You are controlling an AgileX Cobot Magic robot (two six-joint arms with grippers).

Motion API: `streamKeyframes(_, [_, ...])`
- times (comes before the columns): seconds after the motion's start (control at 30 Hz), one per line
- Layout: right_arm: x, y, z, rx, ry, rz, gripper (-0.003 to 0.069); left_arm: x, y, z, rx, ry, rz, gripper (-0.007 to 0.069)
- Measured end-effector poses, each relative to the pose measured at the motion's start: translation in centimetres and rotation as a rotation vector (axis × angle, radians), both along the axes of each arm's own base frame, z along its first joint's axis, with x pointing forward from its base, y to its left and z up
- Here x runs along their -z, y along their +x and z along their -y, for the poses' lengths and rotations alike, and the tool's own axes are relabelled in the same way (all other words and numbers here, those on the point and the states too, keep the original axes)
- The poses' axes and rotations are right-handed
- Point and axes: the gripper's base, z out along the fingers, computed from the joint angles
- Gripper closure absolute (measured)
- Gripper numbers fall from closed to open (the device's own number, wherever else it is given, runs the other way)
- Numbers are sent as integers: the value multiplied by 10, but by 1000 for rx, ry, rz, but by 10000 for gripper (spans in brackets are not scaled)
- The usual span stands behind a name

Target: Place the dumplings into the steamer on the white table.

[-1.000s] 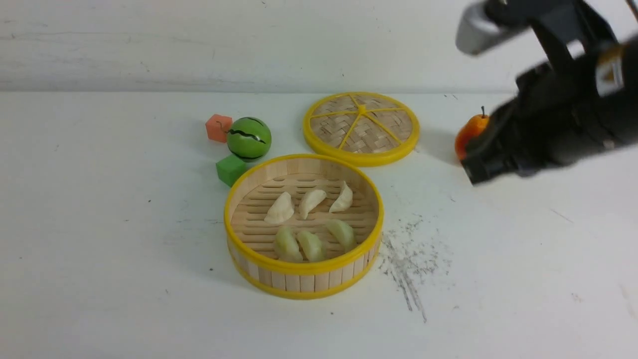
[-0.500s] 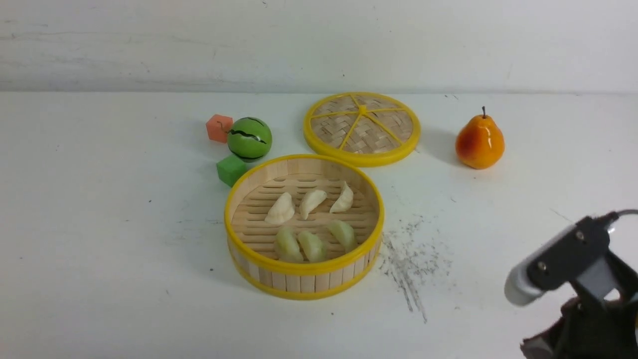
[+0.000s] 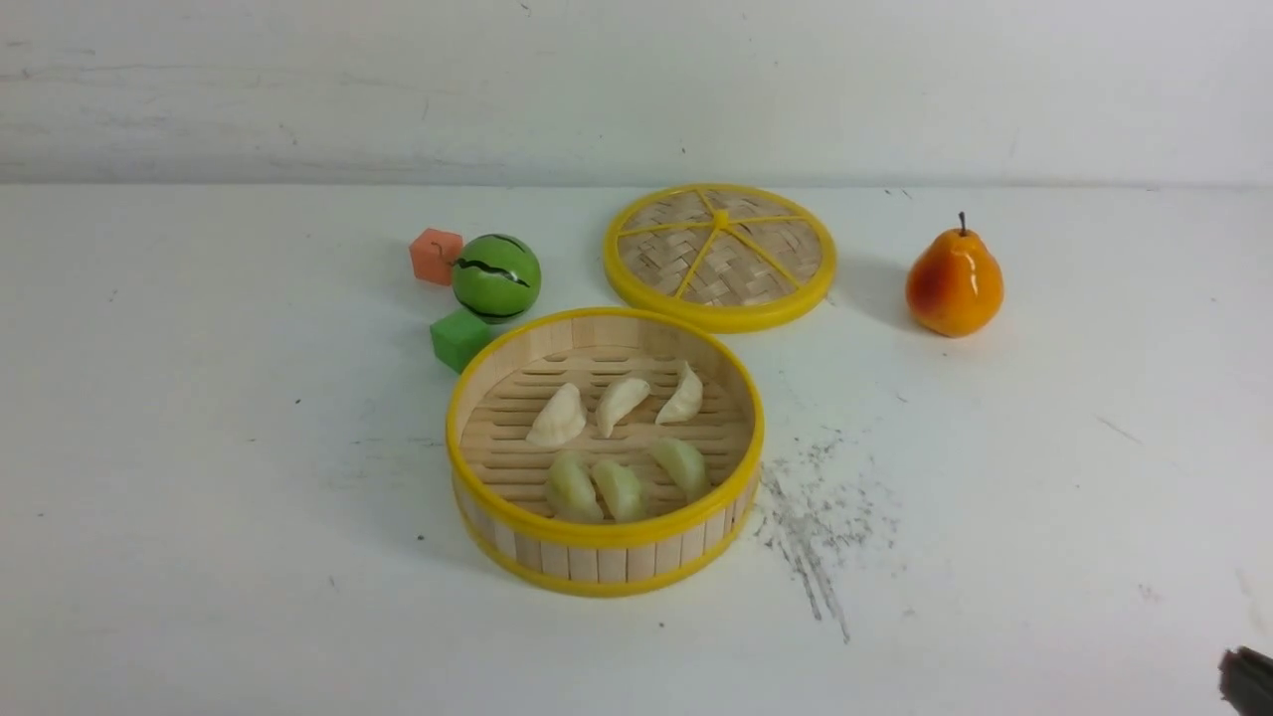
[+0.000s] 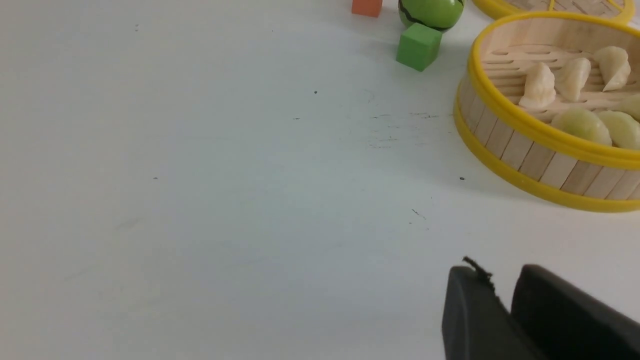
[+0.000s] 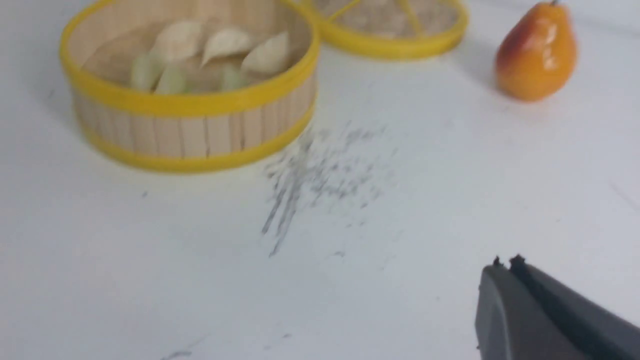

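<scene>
Sitting inside the round bamboo steamer with yellow rims (image 3: 605, 542) on the scuffed white table (image 3: 199, 447), six pleated cream and pale green toy dumplings (image 3: 621, 440) lie in two rows, while the left gripper (image 4: 502, 295) shows a narrow gap, empty, and the right gripper (image 5: 505, 272) is pressed closed.

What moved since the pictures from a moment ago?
The right arm swung from high in front of the pear down and back to the near right corner. Its right pincer is shut and empty. The dumplings, steamer, lid, watermelon and cubes stayed put.
</scene>
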Motion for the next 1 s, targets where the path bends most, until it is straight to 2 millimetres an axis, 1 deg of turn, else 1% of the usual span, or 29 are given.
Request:
streamKeyframes(0.03, [6, -3, 3, 25, 3, 18, 674, 0, 0, 0, 0, 0, 0, 498])
streamKeyframes(0.07, [7, -8, 7, 64, 17, 50, 674, 0, 0, 0, -1, 0, -1, 496])
streamKeyframes(0.27, [7, -19, 17, 176, 53, 112, 674, 0, 0, 0, -2, 2, -2, 491])
streamKeyframes(0.33, [9, -22, 20, 217, 91, 87, 674, 0, 0, 0, -2, 2, -2, 489])
streamKeyframes(0.4, [14, -23, 22, 268, 163, 25, 674, 0, 0, 0, -2, 2, -2, 485])
streamKeyframes(0.5, [21, -24, 24, 334, 222, -53, 674, 0, 0, 0, -2, 3, -2, 482])
streamKeyframes(0.7, [27, -26, 24, 353, 185, -145, 674, 0, 0, 0, -2, 3, -2, 481])
streamKeyframes(1.0, [28, -27, 24, 352, 174, -151, 670, 0, 0, 0, -2, 3, -2, 481])
